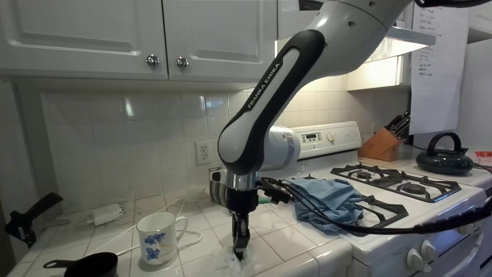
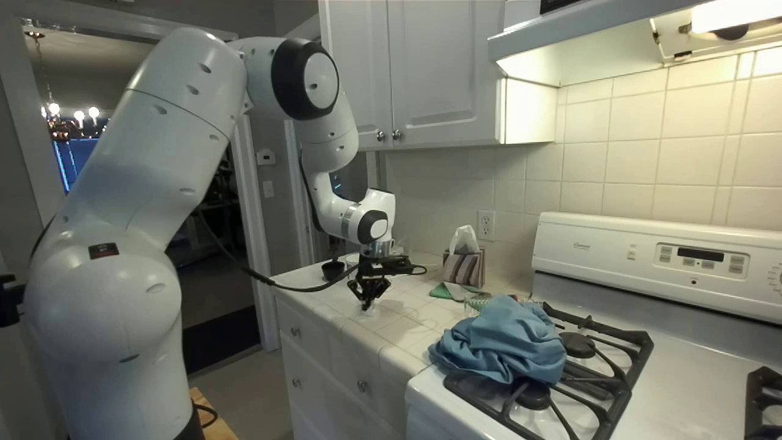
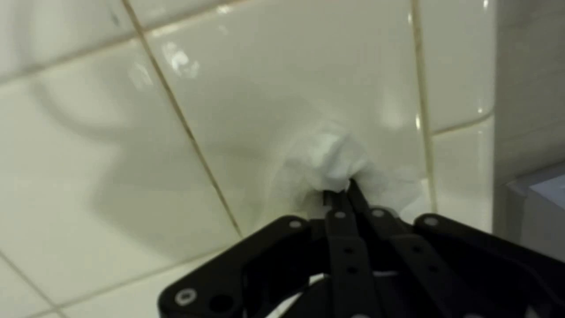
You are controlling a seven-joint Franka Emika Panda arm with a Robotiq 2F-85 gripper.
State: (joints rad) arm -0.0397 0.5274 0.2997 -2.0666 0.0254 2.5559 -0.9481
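A thin, crumpled white tissue [image 3: 329,157] lies on the tiled table [image 3: 282,66], close to its edge, loosely spread around the tips of the jaws. The jaws point down into it and are closed together, with a bit of the tissue pinched between the tips. The rest fans out over the tile on both sides, thin enough to look partly see-through. The arm [image 1: 242,150] reaches down over the table from above.

In an exterior view, a white mug [image 1: 155,242] with blue flowers stands upright on the table to the left of the tissue, near it but apart, its handle on the side toward the arm. Beside the mug is a small black pan [image 1: 90,266], cut off by the bottom of the picture. Farther back, near the wall, lies a small white box [image 1: 107,214].

A striped tissue box [image 2: 464,269] stands by the wall, a white sheet [image 2: 464,239] sticking up from its top, and a green cloth [image 2: 440,291] lies just in front of it. In both exterior views a blue cloth [image 2: 504,342] sits bunched up on the corner of the stove [image 2: 690,360] next to the table. Past the stove stand a brown knife block [image 1: 380,145] and a dark kettle [image 1: 444,159], and white cupboards [image 1: 223,34] hang above the table
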